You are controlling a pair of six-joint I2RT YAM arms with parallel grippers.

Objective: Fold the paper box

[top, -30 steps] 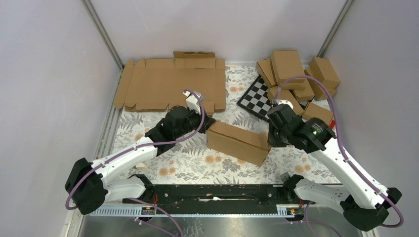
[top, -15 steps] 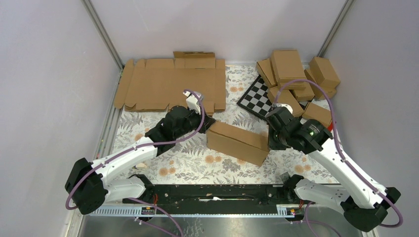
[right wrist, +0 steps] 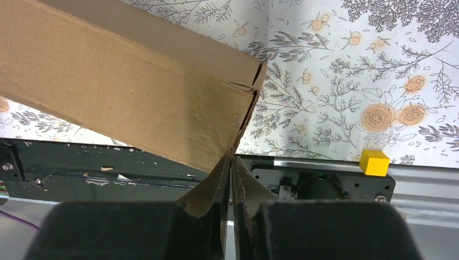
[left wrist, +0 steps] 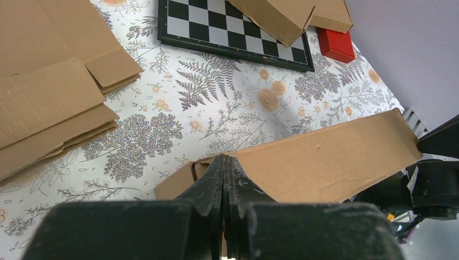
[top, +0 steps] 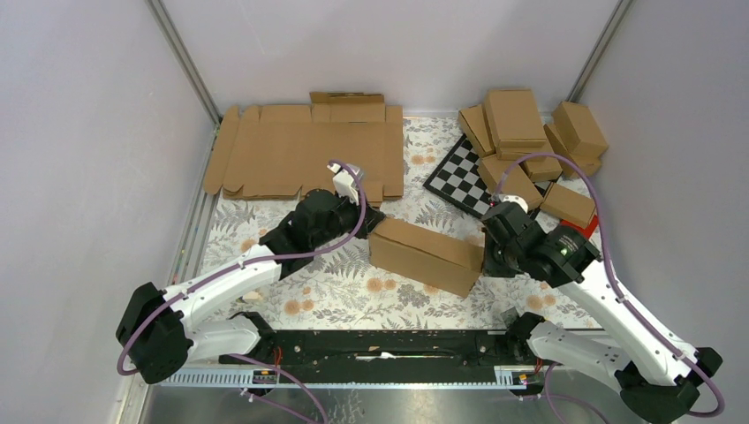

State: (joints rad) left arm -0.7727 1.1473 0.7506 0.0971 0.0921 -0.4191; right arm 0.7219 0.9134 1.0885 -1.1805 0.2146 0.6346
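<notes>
Paper box: the paper box [top: 427,255] lies closed up as a long, shallow brown carton in the middle of the floral table cover [top: 344,287], slanting from upper left to lower right in the top view, between the two arms.

Box against left claw: the left gripper [top: 371,222] sits at the box's left end. In the left wrist view, its tips [left wrist: 225,162] reach the near corner, and the box [left wrist: 325,162] stretches away to the right.

Left claw state: fingers pressed together with only a thin slit between them. Whether any cardboard edge is caught there cannot be told.

Box against right claw: the right gripper [top: 484,256] is at the box's right end. In the right wrist view, its tips [right wrist: 230,162] meet the lowest corner of the box [right wrist: 124,92], just under the end seam.

Right claw state: fingers pressed together. It is unclear whether cardboard is nipped between them.

Behind, left: flat cardboard blanks [top: 305,150] lie stacked against the back wall.

Behind, right: a pile of closed boxes [top: 530,141] partly overlaps a checkerboard [top: 457,178]; a red block [left wrist: 335,44] lies beside them.

Near edge: a yellow cube [right wrist: 374,162] sits on the metal rail at the edge of the cover.
</notes>
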